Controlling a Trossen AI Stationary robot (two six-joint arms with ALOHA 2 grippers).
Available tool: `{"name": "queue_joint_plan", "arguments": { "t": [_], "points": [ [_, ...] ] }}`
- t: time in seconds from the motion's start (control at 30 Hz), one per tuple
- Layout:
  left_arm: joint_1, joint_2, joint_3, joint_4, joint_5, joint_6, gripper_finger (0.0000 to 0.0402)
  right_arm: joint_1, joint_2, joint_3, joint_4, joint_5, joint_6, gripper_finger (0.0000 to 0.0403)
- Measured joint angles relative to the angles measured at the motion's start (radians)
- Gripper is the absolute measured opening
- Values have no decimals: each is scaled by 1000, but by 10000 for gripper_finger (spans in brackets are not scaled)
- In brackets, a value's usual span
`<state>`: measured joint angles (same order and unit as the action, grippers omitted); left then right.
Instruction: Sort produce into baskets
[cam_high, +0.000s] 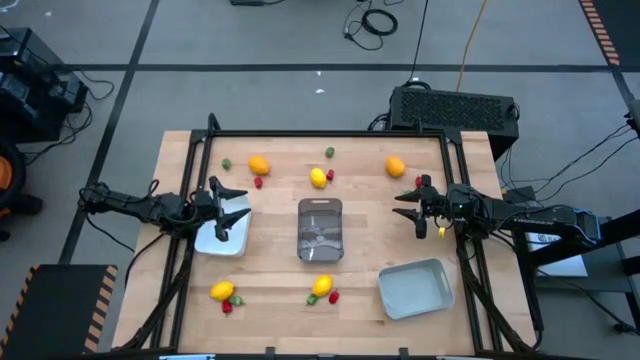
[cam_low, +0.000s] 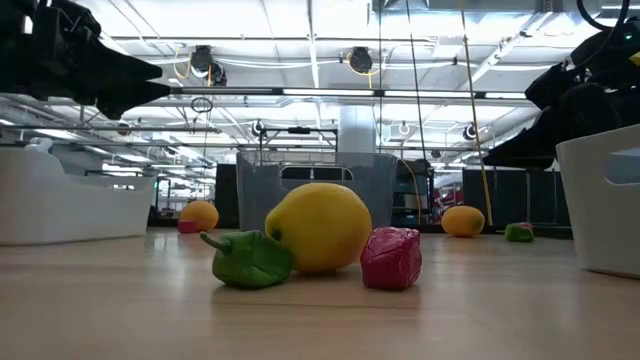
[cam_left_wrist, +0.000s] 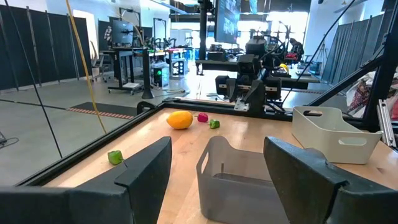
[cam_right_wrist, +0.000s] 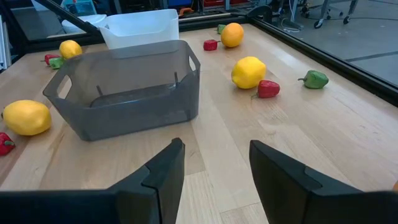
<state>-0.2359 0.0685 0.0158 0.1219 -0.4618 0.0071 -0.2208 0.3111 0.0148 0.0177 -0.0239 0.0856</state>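
My left gripper (cam_high: 244, 203) is open and empty, above the far edge of the white tray (cam_high: 222, 238) at the table's left. My right gripper (cam_high: 400, 206) is open and empty, right of the clear bin (cam_high: 320, 228) in the table's middle. Both point at the bin, as the wrist views show (cam_left_wrist: 217, 146) (cam_right_wrist: 216, 149). The pale grey-blue tray (cam_high: 415, 288) rests at the near right. Produce lies loose on the table: an orange piece (cam_high: 259, 165), a yellow one (cam_high: 318, 177) and an orange one (cam_high: 395, 167) at the far side, two yellow ones (cam_high: 222, 291) (cam_high: 322, 285) near the front.
Small red and green pieces lie beside the fruit: green (cam_high: 227, 163) (cam_high: 329, 152), red (cam_high: 258, 182) (cam_high: 329, 175) (cam_high: 333, 296). In the low view a yellow piece (cam_low: 318, 228), a green one (cam_low: 250, 260) and a red one (cam_low: 392, 258) lie in front of the bin. A dark frame edges the table.
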Motion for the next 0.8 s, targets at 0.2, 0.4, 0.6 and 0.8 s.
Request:
{"name": "queue_joint_plan", "arguments": {
  "t": [0.2,0.4,0.6,0.8],
  "points": [
    [0,0,0,0,0,0,262,0,0,0,0,0,0,171],
    [0,0,0,0,0,0,262,0,0,0,0,0,-7,171],
    [0,0,0,2,0,0,262,0,0,0,21,-1,26,171],
    [0,0,0,70,-2,-69,262,0,0,0,59,-6,283,171]
  ]
}}
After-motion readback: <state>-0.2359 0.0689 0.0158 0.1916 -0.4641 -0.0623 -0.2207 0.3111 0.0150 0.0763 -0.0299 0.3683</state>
